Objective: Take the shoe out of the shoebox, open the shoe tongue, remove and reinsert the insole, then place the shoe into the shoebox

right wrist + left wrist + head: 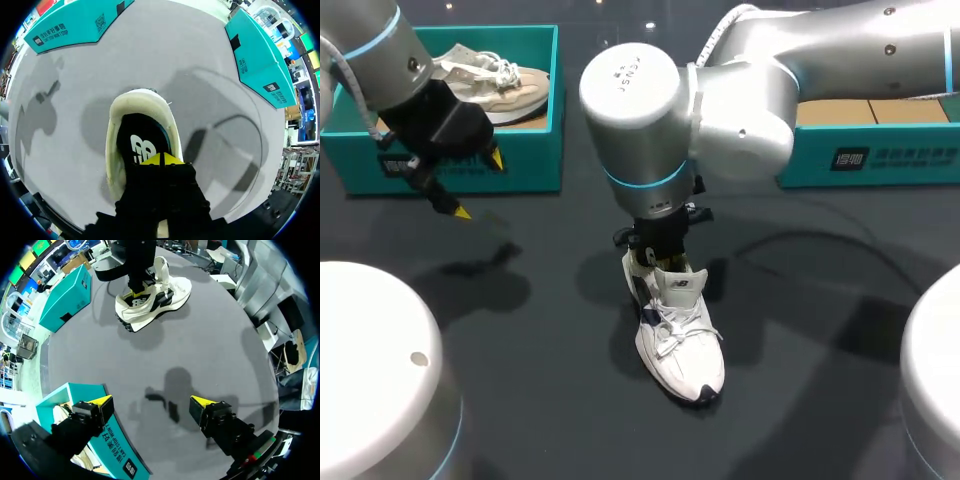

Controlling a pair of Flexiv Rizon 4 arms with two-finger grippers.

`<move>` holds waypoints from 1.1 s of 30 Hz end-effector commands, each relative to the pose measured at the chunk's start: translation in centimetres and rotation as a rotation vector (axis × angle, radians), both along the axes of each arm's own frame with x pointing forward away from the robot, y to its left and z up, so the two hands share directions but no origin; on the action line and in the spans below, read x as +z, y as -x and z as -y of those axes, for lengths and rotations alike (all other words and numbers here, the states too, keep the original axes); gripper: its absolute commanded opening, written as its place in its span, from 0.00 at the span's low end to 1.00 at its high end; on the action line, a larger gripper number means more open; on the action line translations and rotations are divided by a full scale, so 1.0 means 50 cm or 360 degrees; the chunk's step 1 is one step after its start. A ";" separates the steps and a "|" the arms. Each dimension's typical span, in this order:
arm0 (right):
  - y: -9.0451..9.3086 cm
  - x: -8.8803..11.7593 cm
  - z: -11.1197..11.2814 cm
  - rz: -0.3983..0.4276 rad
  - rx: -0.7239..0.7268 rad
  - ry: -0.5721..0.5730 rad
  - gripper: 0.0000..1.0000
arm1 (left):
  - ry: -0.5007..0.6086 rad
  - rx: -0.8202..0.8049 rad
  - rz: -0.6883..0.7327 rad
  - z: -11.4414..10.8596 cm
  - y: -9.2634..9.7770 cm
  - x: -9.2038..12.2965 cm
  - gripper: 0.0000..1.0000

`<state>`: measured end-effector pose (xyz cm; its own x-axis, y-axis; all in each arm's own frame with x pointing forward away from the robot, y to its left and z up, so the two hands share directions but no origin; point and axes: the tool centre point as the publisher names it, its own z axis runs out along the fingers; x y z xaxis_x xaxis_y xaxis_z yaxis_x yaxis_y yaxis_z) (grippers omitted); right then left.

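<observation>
right end effector [161, 159] sits in shoe [680, 340], left shoebox [470, 165], right shoebox [880, 155] behind.

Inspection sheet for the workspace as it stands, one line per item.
surface: dark table, no spills seen.
job's things: white sneaker upright mid-table; teal left shoebox holds a beige sneaker; right shoebox, no shoe visible.
clutter: nothing seen.
grippers: left gripper open, above table near left shoebox; right gripper shut, tips inside white sneaker's heel on insole.
cables: grey cable along right arm, clear of table.
surroundings: chairs, a person, shelves and other equipment around the table.
</observation>
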<state>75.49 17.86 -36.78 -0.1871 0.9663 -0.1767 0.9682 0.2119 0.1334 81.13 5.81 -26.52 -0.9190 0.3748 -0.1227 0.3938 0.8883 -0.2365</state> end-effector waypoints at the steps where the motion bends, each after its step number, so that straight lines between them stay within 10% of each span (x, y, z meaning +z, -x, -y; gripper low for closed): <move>1: -0.003 -0.038 -0.011 -0.0015 0.0009 0.0027 0.00 | -0.0005 0.0000 0.0001 0.000 0.001 0.000 1.00; 17: 0.017 0.008 -0.024 0.0127 0.0006 0.0332 0.00 | -0.0005 0.0000 0.0001 0.000 0.001 0.000 1.00; 33: -0.002 -0.090 0.015 -0.0105 0.0003 0.0268 0.00 | -0.0005 0.0000 0.0001 0.000 0.001 0.000 1.00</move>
